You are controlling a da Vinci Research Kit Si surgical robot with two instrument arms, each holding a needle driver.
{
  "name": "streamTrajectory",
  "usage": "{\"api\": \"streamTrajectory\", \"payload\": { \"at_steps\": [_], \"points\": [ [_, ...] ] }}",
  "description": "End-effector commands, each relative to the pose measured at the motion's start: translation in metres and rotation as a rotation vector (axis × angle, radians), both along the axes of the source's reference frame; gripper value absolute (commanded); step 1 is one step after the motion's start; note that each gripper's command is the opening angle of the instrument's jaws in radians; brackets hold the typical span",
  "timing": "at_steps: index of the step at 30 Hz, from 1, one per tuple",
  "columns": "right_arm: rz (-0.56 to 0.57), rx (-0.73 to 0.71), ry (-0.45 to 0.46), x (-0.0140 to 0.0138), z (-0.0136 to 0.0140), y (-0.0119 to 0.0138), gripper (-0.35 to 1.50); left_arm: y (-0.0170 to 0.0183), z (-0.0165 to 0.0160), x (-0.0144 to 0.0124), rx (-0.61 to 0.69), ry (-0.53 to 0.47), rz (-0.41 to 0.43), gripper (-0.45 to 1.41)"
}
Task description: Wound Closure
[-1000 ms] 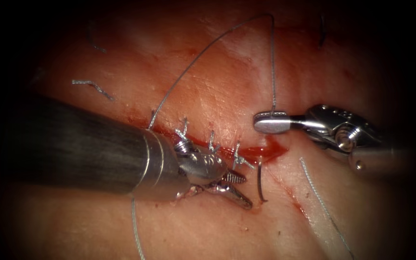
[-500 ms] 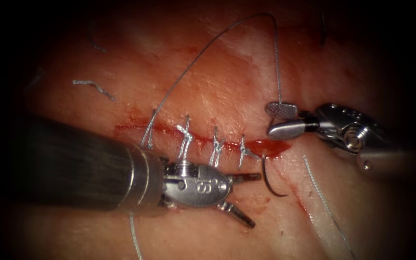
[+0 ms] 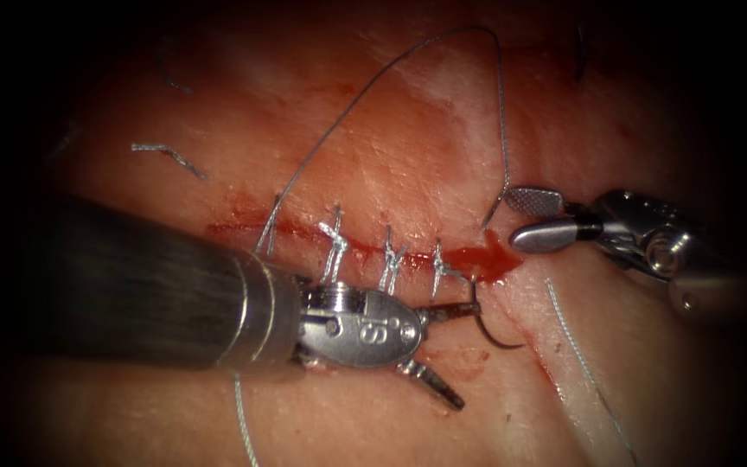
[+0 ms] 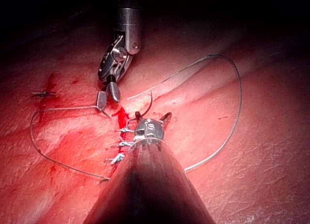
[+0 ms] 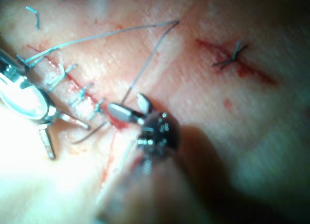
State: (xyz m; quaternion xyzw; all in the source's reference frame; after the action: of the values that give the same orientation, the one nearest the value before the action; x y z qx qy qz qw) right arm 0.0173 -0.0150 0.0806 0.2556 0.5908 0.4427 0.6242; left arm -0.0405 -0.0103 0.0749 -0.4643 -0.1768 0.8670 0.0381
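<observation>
Steel needle (image 3: 488, 322), thin and strongly curved, stands in the tissue (image 3: 408, 156) just below the cut (image 3: 347, 246) at its right end, beside the pooled red fluid (image 3: 477, 259); its middle is buried under the cut, the thread end sticks out above the cut by the right tool's upper jaw, and the point end arcs free toward the lower right. Judged stiff, slick and apt to rotate in a grip, it is best taken across the body of the curve, off the point. The thread (image 3: 373, 82) is fine and limp and loops high above the cut to the right tool.

Left tool (image 3: 444, 356) lies low across the tissue from the picture's left, shaft nearly flat, wrist straight. Its jaws are wide apart: the upper jaw touches the needle near its buried middle, the lower points away, and nothing is gripped. The left wrist view (image 4: 152, 116) confirms the spread.

Right tool (image 3: 525, 216) enters from the right, level, tip at the cut's right end. Its jaws stand apart and hold nothing; the thread passes just beside the upper jaw. Four stitches (image 3: 386, 259) cross the cut.
</observation>
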Motion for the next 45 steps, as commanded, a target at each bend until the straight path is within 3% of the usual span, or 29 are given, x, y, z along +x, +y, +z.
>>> {"api": "streamTrajectory", "payload": {
  "at_steps": [1,11,12,13,14,15,16,22,29,33,40,45],
  "points": [
    [-0.001,0.0,0.003,0.0007,0.0006,-0.0002,1.31,0.0001,0.0004,-0.0006,-0.002,-0.001,-0.002,0.49],
    [0.014,0.001,-0.007,-0.0001,0.0004,-0.0002,1.31,0.0004,0.0021,-0.0033,-0.017,0.009,-0.025,0.46],
    [0.021,0.001,-0.01,-0.0003,0.0004,-0.0001,1.31,0.0004,0.0023,-0.0034,-0.018,0.01,-0.026,0.39],
    [0.034,0.002,-0.016,-0.0008,0.0002,-0.0001,1.31,0.0005,0.0025,-0.0033,-0.018,0.009,-0.022,-0.06],
    [0.034,0.002,-0.016,-0.0008,0.0002,-0.0001,1.31,0.0005,0.0025,-0.0033,-0.018,0.009,-0.022,-0.06],
    [0.039,0.003,-0.018,-0.0011,0.0002,-0.0001,1.31,0.0005,0.0025,-0.0031,-0.018,0.008,-0.021,-0.33],
    [0.045,0.003,-0.021,-0.0015,0.0001,-0.0001,1.31,0.0005,0.0025,-0.0029,-0.017,0.007,-0.019,-0.45],
    [0.063,0.004,-0.031,-0.0036,-0.0003,-0.0006,1.31,-0.0001,-0.0001,-0.0019,-0.006,0.066,-0.14,-0.45],
    [0.057,0.003,-0.028,-0.0039,-0.0005,-0.0014,1.31,-0.0018,-0.0029,-0.0034,0.11,0.068,-0.181,-0.45],
    [0.052,0.003,-0.026,-0.0037,-0.0006,-0.0016,1.31,-0.0037,-0.0048,-0.0044,0.207,0.051,-0.188,-0.45],
    [0.035,0.012,-0.014,-0.0036,-0.0007,-0.0023,1.31,-0.0052,-0.0082,-0.0052,0.253,0.019,-0.163,-0.45],
    [-0.015,0.017,0.001,-0.0039,-0.0015,-0.0033,1.31,-0.0029,-0.0106,-0.0048,0.165,-0.025,-0.115,-0.45]
  ]
}}
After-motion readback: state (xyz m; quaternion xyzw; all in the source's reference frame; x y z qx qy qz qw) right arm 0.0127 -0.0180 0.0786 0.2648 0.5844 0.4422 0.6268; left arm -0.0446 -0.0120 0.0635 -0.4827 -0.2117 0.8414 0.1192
